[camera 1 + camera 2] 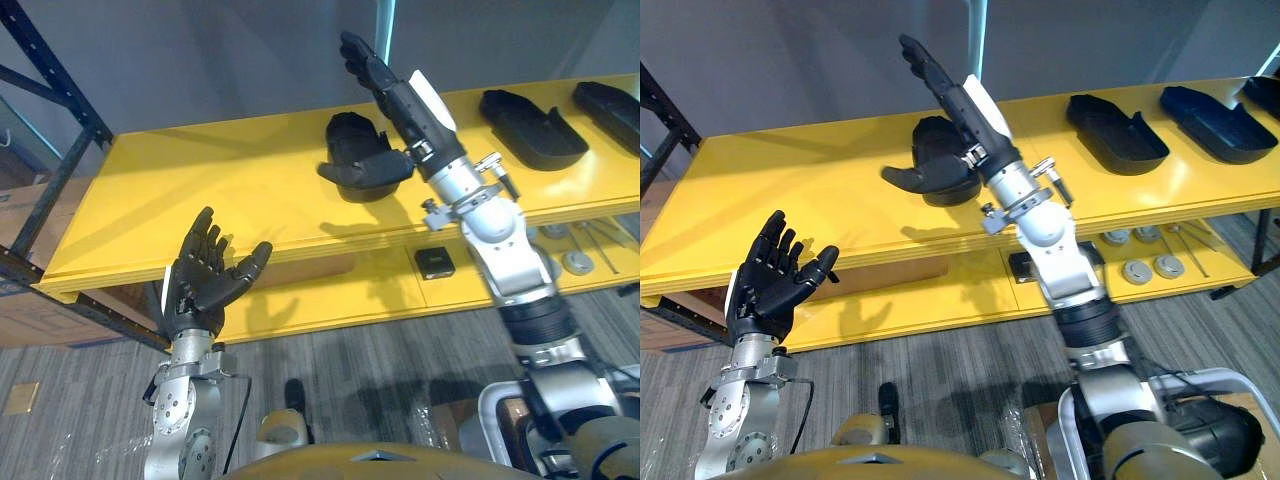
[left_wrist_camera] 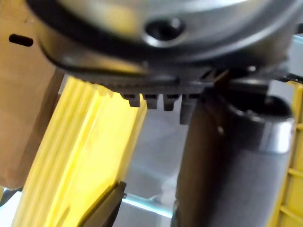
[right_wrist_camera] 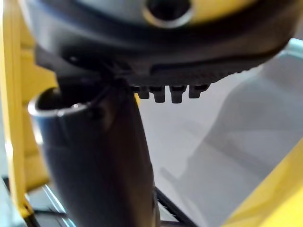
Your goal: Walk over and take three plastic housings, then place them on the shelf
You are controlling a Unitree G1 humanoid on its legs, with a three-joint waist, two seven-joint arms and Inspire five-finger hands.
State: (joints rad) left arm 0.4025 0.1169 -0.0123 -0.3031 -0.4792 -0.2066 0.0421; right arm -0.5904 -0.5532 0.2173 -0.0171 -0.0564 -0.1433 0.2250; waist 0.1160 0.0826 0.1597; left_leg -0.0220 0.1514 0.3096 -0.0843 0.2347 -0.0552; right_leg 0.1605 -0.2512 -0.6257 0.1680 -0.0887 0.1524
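Note:
Four black plastic housings lie on the yellow upper shelf: one at the middle, two further right and one at the far right. My right hand is raised over the shelf just right of the middle housing, open, with straight fingers pointing up at the wall and nothing in it. Its wrist is close beside that housing. My left hand hangs open, palm up, in front of the shelf's front edge at the left, empty.
A lower yellow shelf carries a small black box and round metal parts. A dark rack upright stands at the left with a cardboard box beneath. A grey wall closes the back.

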